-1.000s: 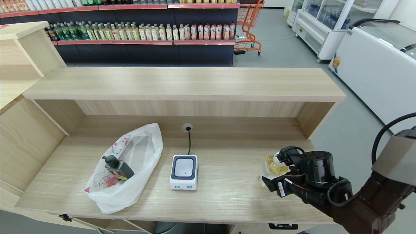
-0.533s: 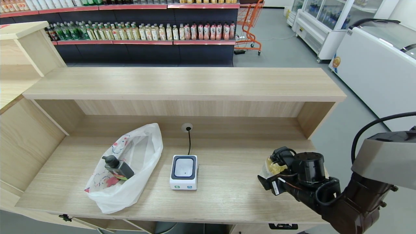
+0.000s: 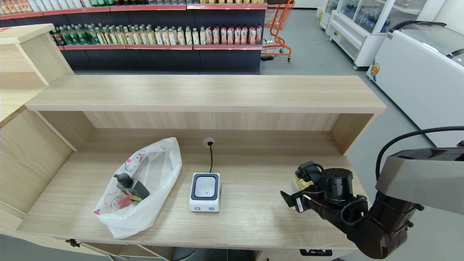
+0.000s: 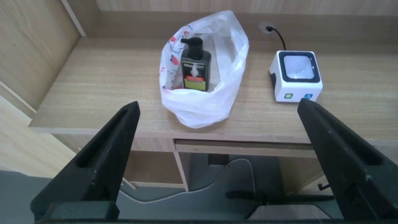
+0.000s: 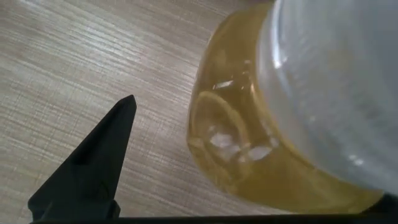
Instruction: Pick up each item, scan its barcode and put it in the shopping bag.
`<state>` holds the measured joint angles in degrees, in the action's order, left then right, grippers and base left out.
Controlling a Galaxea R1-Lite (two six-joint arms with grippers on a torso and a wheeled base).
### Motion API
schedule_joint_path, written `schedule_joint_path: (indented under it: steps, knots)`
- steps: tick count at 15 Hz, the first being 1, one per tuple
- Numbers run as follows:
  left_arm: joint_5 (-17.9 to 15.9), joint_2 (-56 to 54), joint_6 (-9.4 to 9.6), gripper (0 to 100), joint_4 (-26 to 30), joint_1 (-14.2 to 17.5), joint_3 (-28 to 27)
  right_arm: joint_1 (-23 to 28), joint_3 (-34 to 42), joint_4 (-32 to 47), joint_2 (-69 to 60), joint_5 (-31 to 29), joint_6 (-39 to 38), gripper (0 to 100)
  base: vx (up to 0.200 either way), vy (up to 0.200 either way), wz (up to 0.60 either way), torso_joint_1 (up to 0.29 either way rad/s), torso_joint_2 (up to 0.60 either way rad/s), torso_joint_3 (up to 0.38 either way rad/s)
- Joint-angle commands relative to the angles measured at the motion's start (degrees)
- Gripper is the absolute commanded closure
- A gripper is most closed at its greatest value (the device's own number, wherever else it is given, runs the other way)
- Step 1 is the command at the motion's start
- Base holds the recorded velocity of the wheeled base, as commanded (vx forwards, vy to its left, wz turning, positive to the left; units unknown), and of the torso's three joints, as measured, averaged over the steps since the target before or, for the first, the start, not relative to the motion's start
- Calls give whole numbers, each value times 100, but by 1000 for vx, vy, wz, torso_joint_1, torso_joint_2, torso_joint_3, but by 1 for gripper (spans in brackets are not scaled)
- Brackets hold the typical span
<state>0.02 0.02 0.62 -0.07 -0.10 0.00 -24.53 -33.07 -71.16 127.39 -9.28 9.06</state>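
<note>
The right claw [image 3: 294,186] has edged leftward, its fingers apart astride the bottle of yellow liquid [image 3: 297,182] standing at the desk's [image 3: 253,221] right end, while the left claw [image 4: 217,155] gapes wide.

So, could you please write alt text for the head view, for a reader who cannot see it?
The right gripper stands open around a bottle of yellow liquid at the right end of a wooden counter. A scanner sits mid-counter; to its left, a white bag holds a dark pump bottle.
</note>
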Motion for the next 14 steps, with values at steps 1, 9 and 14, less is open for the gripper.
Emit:
schedule_joint_path:
  steps: [1,9,14]
  knots:
    - [-2,6,-1,0,-1,1,0,-8,-103,-21,163,14,-9,0,0,0,0,0,0,0]
    - [6,-2,-1,0,-1,1,0,18,-226,-478,163,277,43,100,0,0,0,0,0,0]
    - [6,-2,-1,0,-1,1,0,71,152,-592,137,277,167,100,0,0,0,0,0,0]
